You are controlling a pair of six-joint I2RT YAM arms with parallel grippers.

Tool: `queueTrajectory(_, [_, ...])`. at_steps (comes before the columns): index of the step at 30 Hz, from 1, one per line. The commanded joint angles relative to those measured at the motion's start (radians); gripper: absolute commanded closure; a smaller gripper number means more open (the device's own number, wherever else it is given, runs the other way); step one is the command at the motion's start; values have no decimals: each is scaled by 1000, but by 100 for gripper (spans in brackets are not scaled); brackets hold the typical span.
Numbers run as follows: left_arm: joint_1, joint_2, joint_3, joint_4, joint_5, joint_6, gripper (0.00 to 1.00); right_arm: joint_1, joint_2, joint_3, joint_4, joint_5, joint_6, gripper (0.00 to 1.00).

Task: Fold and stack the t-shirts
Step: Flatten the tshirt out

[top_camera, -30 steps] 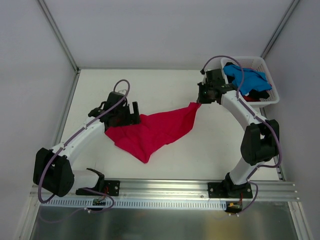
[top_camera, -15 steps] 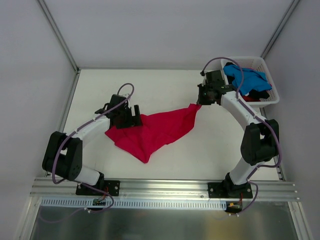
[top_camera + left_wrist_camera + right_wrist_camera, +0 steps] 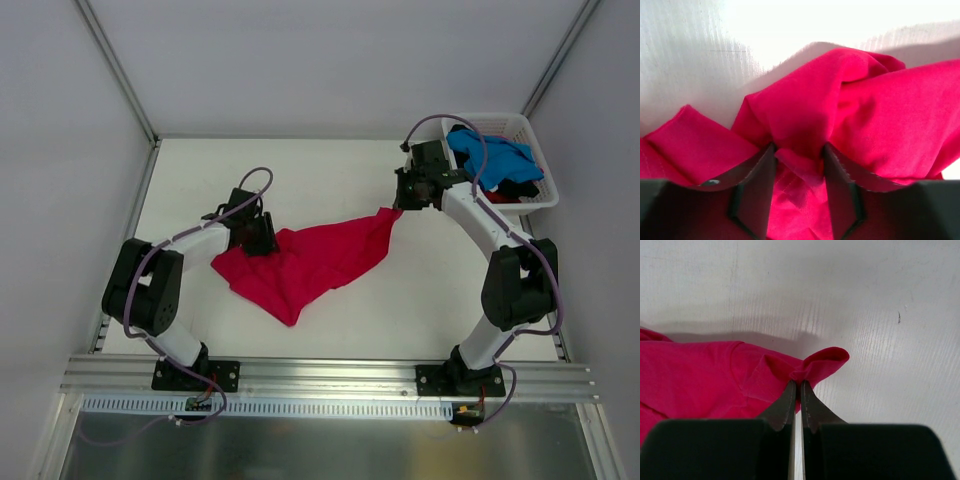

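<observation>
White worktop (image 3: pixel 330 170), white panel walls (image 3: pixel 330 60) on three sides, metal rail (image 3: pixel 330 375) along the near edge where both my bases are bolted.

Left: my left pincer (image 3: pixel 265 240) is down on the left end of the crimson t-shirt (image 3: pixel 310 262), left of the worktop's centre. On the wrist view the jaws sit partway apart with a bunched ridge of red cloth filling the gap. Both inner faces press against fabric, and it's still closing on a fold, not fully together. The cloth puckers right at the fingertips. More red cloth lies under and on either side of the fingers, and a flat hemmed flap sits off to the left in that view.

Centre: the crimson t-shirt lies crumpled across the middle of the worktop, unfolded. From above it's a rough triangle. The left end is at my left pincer, one point reaches toward the near edge, and a narrowing end runs up and right.

Right: my right pincer (image 3: pixel 398 205) has its jaws together on that narrow end, pinching a small corner. The corner curls into a loop just past the fingertips. There's shadow on the worktop beside it.

Far right: a white slatted basket (image 3: pixel 505 122) sits in the far right corner, well apart from the crimson shirt. A blue t-shirt (image 3: pixel 495 158) is heaped on top inside it, with dark cloth (image 3: pixel 520 188) below.
</observation>
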Motion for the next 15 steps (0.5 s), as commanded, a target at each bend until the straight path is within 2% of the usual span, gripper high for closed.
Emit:
queueTrajectory(1, [10, -23, 26, 23, 1, -17, 66, 4, -9, -2, -7, -14, 9, 100])
queueTrajectory(2, [10, -44, 23, 23, -5, -14, 71, 5, -9, 0, -7, -14, 10, 100])
queueTrajectory(7, [10, -178, 3, 23, -53, 23, 73, 7, -7, 0, -8, -17, 12, 100])
queueTrajectory(8, [10, -210, 0, 23, -69, 28, 78, 7, -6, 0, -8, -17, 10, 100])
queueTrajectory(9, [10, -219, 0, 23, -80, 45, 100, 7, -6, 1, -11, -16, 10, 100])
queueTrajectory(15, [37, -331, 46, -19, -145, 55, 100, 4, -15, 75, -60, 21, -7, 100])
